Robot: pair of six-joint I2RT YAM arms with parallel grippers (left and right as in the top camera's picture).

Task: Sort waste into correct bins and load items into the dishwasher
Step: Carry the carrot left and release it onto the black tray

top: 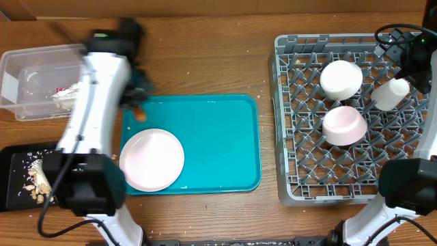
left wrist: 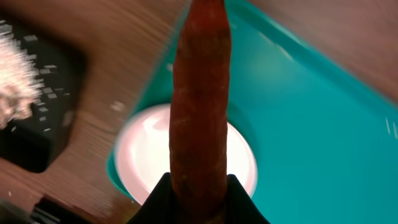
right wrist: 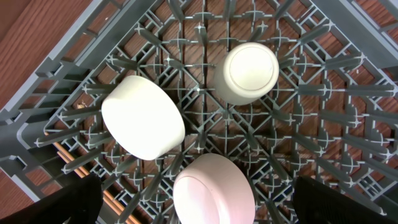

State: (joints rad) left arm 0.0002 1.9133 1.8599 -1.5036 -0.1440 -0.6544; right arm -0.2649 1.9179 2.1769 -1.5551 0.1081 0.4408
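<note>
Currently the small orange carrot [left wrist: 199,106] is pinched between the fingers of the left gripper [left wrist: 199,198] and held above the left end of the teal serving tray [left wrist: 311,124]. In the left wrist view the pinkish-white plate [left wrist: 146,155] is seen directly beneath it. How high it is held cannot be told, since the overhead view is blurred around that wrist.

The step in hand is judged to be binning the carrot. Rice and nut-like scraps [top: 37,179] are already gathered on the flat black tray [top: 17,160], while the crumpled napkin [top: 68,97] and the red wrapper [top: 60,89] lie in the clear plastic tub [top: 41,51], so the black tray is taken as the carrot's place.

To do this well, the carrot should be carried across to the middle of the black tray and lowered close to its surface before the fingers are parted. The tray is flat, and a round carrot dropped from height could roll off. The scrap pile is best avoided so that nothing is scattered.

The right gripper [right wrist: 196,186] is spread wide and empty above the grey dish rack [top: 287,137], where the white bowl [top: 341,78], pinkish bowl [top: 343,125] and white cup [top: 390,94] are already set; only the plate remains to be loaded
</note>
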